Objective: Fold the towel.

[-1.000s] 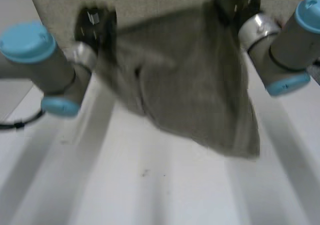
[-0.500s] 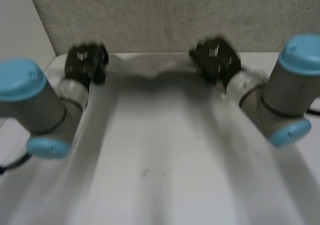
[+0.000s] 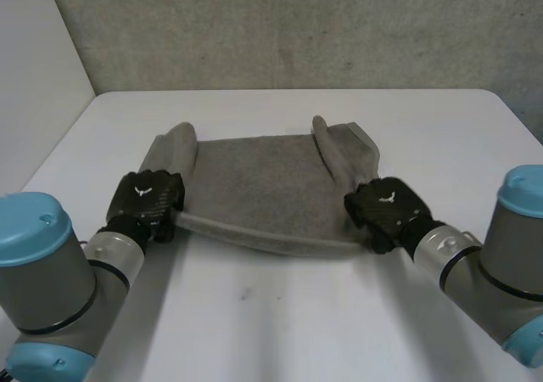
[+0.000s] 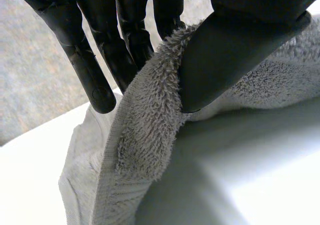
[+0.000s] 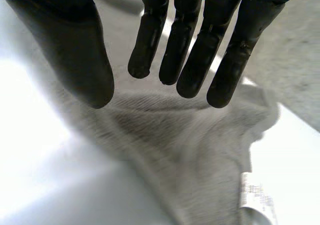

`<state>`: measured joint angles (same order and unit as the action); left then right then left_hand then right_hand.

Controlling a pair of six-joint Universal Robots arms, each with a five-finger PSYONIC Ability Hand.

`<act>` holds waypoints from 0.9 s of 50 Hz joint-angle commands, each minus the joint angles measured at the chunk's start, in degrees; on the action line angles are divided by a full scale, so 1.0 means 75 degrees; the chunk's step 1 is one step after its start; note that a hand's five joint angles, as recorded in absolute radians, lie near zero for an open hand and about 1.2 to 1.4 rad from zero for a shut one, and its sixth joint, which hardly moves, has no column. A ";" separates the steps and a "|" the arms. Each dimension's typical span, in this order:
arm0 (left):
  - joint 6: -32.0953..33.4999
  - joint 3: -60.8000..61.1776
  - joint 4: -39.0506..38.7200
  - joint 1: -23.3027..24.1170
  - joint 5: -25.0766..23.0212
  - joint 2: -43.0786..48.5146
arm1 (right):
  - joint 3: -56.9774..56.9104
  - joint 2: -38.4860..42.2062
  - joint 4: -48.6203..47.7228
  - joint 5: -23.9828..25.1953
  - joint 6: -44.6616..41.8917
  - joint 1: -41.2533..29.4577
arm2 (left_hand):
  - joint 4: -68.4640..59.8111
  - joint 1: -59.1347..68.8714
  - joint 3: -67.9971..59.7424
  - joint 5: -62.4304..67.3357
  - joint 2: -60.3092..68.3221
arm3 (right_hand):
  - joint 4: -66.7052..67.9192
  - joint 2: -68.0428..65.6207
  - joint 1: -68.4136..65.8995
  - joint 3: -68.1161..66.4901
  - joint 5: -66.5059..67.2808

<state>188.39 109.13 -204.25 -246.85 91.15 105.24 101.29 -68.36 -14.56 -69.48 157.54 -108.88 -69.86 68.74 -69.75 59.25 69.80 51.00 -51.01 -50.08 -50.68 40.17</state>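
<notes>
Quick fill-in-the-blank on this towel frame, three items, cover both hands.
1. The towel lies on a ____ table.
2. The left hand pinches the towel's edge between its fingers and ____.
3. The right hand, fingers straight and holding nothing, is ____.
Missing words: white; thumb; open.

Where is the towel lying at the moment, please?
In the head view the towel lies in the middle of the table; the left hand pinches its near left corner, the right hand is open at its near right corner.
</notes>
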 commanded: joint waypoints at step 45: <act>-0.0978 -0.0125 0.0187 0.0054 -0.0001 -0.1493 | -0.0310 0.1649 -0.1680 -0.0194 0.2714 -0.1362 | -0.1352 0.1501 -0.1367 0.1434 0.1360 | -0.4043 0.4045 0.3919 0.4000 -0.3932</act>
<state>182.90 108.21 -203.08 -246.05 91.19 94.97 100.31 -60.52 -23.35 -69.79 177.89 -117.36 -69.86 68.74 -69.75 59.25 69.80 18.80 -20.66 -18.62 -20.41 7.94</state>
